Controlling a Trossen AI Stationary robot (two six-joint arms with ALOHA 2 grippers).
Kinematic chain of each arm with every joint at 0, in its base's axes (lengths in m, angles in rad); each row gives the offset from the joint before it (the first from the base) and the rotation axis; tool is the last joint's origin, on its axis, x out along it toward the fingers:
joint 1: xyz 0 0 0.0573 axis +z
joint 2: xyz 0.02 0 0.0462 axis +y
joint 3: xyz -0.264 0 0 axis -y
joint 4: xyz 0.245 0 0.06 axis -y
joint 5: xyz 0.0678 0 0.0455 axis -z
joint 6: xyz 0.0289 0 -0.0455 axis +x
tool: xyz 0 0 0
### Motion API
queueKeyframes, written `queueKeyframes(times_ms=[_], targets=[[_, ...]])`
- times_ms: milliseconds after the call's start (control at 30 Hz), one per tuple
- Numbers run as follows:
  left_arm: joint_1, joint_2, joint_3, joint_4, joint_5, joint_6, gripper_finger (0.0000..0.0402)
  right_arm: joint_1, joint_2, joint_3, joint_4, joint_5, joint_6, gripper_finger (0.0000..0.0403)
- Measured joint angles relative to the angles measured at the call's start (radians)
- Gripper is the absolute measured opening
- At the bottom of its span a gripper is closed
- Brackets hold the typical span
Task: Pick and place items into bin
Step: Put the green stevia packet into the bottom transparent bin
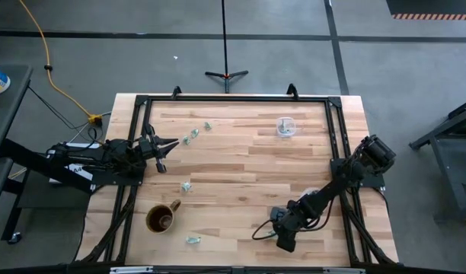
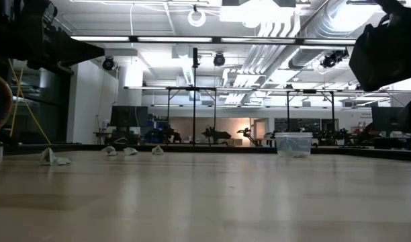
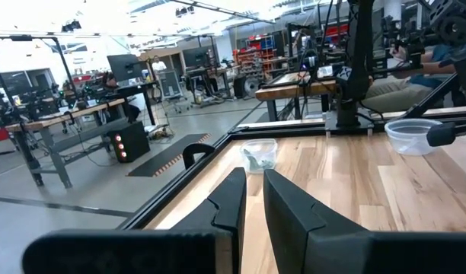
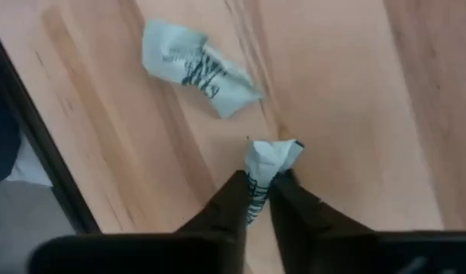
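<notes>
Several small pale green-silver crumpled items lie on the wooden table: three in a row at the far left (image 1: 193,135), one at mid left (image 1: 187,186), one near the front edge (image 1: 193,240). My right gripper (image 1: 284,237) points steeply down near the front edge and is shut on one item (image 4: 269,161). Another item (image 4: 195,68) lies flat just beyond it. The clear bin (image 1: 286,126) stands at the far side of the table. My left gripper (image 3: 252,202) waits level at the table's left edge, partly open and holding nothing. My right gripper pinches the crumpled item's near part (image 4: 257,186) between its two fingertips. The item's pale far end (image 4: 277,152) sticks out past the fingertips. The fingers come from above, slanting down. I cannot tell whether the item still touches the wood.
A brown mug (image 1: 161,218) stands at the front left, near one item. A black frame rail (image 1: 336,152) runs along the table's right side beside the right arm. Bare wood (image 1: 248,175) spreads between the right gripper and the bin (image 2: 293,143).
</notes>
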Motion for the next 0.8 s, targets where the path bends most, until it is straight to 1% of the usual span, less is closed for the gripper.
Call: queueKeyframes(times_ms=[67, 133, 233, 333, 400, 467, 567, 667, 733, 800], targets=[[0.000, 0.000, 0.000, 0.000, 0.000, 0.000, 0.0085, -0.004, 0.000, 0.000, 0.004, -0.027, -0.003, 0.0014], [0.000, 0.000, 0.000, 0.000, -0.003, 0.000, 0.0085, -0.012, -0.005, -0.001, 0.022, -0.044, -0.020, 0.0006], [0.000, 0.000, 0.000, 0.000, -0.004, 0.000, 0.0085, -0.033, -0.016, 0.037, 0.025, 0.005, -0.095, 0.0016], [0.000, 0.000, 0.000, 0.000, -0.004, 0.000, 0.0085, -0.051, -0.038, 0.097, -0.009, 0.062, -0.237, 0.0007], [0.000, 0.000, 0.000, 0.000, -0.004, 0.000, 0.0085, -0.057, -0.056, 0.146, -0.127, 0.095, -0.294, 0.0003], [0.000, 0.000, 0.000, -0.001, -0.004, 0.000, 0.0085, -0.059, -0.072, 0.202, -0.296, 0.145, -0.305, 0.0006], [0.000, 0.000, 0.000, -0.001, -0.004, 0.000, 0.0085, -0.058, -0.093, 0.280, -0.592, 0.206, -0.270, 0.0004], [0.000, 0.000, 0.000, -0.001, -0.003, 0.000, 0.0085, -0.048, -0.112, 0.328, -0.840, 0.231, -0.199, 0.0004], [0.000, 0.000, 0.000, -0.001, -0.003, 0.000, 0.0085, -0.040, -0.131, 0.338, -0.941, 0.227, -0.161, 0.0006], [0.000, 0.000, 0.000, 0.000, -0.003, 0.000, 0.0085, -0.032, -0.152, 0.326, -0.984, 0.214, -0.132, 0.0003]])
